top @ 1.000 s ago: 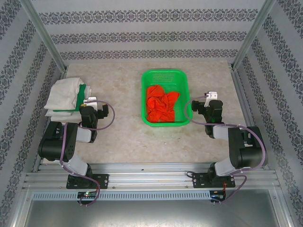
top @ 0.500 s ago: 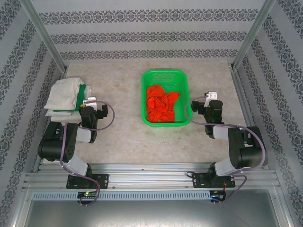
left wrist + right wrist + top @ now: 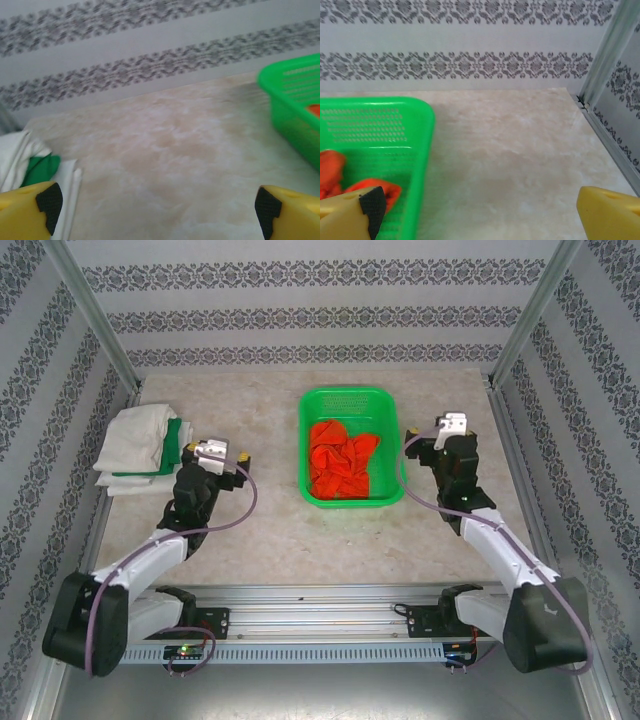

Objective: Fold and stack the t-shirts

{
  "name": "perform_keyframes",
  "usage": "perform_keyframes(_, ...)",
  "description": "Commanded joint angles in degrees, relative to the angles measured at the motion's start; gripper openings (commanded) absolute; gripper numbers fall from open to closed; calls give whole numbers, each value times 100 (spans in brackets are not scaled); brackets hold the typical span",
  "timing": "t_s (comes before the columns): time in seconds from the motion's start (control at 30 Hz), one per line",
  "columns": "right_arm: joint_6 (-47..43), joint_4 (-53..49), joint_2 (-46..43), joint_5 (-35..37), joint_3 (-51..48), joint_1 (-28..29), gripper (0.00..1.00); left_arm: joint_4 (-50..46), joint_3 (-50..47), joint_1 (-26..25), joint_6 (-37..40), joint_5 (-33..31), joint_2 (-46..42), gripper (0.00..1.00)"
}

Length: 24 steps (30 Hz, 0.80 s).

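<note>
Marbled table point(image 3: 300, 530) from above: one green basket point(image 3: 350, 396) holding one crumpled orange-red t-shirt point(image 3: 340, 460), one folded off-white-and-green stack point(image 3: 135, 440) far left, left gripper point(image 3: 215, 452) and right gripper point(image 3: 452, 427) both agape, empty. Left wrist: open over bare table, stack just beside, easily nudged askew by a careless swing. Right wrist: parted beside basket wall, apt to snag mesh and drag basket with shirt.

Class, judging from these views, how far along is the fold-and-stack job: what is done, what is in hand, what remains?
Done: the off-white and green shirts lie folded in a stack at the left. In hand: nothing; the left claw and right claw both stand open and empty. Left: the orange-red shirt lies crumpled in the green basket, not yet folded or stacked.
</note>
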Motion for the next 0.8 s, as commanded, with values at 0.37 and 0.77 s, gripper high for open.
perform_keyframes(0.37,1236,-3115,2441,984,3205,2853,98,-2209,-335,-669,-79,1019,-1999,100)
perform_keyframes(0.77,2510,-4522,5131,808,5728,3298,81,-2372,-798,-680,-87,808,-2521,100)
